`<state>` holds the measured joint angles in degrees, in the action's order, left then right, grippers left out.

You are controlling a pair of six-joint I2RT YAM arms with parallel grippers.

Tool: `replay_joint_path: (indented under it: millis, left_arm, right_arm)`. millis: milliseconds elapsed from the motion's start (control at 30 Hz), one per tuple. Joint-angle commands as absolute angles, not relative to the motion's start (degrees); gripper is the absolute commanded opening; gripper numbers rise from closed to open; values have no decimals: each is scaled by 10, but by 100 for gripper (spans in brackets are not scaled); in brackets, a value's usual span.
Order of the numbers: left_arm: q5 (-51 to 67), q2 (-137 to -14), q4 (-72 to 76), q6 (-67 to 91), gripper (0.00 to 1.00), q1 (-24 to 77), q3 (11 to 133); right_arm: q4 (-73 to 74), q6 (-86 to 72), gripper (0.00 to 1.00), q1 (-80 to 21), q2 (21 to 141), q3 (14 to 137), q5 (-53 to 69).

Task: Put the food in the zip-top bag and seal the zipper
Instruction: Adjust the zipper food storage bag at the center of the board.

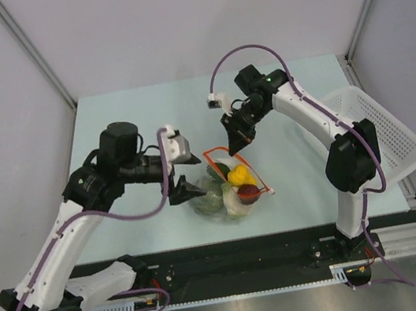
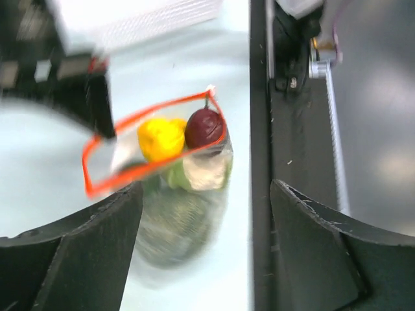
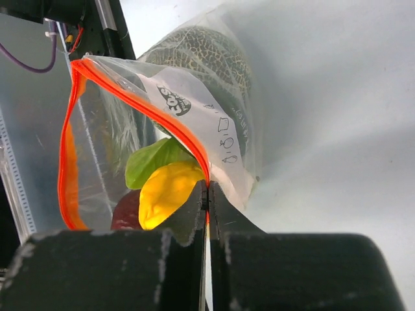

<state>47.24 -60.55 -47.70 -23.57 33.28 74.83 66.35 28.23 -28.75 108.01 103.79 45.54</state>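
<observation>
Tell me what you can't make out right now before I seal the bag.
- Top view: food count; pieces overlap inside the crinkly zip-top bag.
- Left wrist view: bag's lower contents, motion-blurred.
- Right wrist view: zipper below the pinch, hidden by the right tool.

The far half of the table (image 1: 144, 110) lies open, with nothing between the back wall (image 1: 192, 14) and the two arms. Near the middle the zip-top bag (image 1: 220, 201) stands in the way, its mouth crowded by a yellow piece (image 1: 239, 175) and a dark red piece (image 1: 247, 191). The right gripper (image 1: 233, 148), clamped on the zipper (image 3: 162, 116), closes off the bag's far side. The left gripper (image 1: 192, 188), jaws spread, sits just beside its left flank. Right of the bag the table is bare up to the right arm (image 1: 349, 156) – there a white perforated basket (image 1: 383, 126) leans tilted over the table's right edge.
</observation>
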Motion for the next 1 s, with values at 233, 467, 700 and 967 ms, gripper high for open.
replay_joint_path:
  millis: [233, 467, 700, 967]
  left_arm:
    - [342, -691, -469, -596, 81, 502, 752]
    - [315, -747, -459, -643, 70, 531, 713]
    - [265, -721, -421, -627, 23, 531, 626]
    - [225, -586, -195, -406, 0, 528, 551]
  right_arm:
    - [671, 232, 0, -305, 1042, 1059, 487]
    - [674, 236, 0, -316, 1040, 1065, 490]
    - [700, 250, 0, -323, 1070, 1124, 491]
    - [746, 284, 0, -330, 1137, 1252, 481]
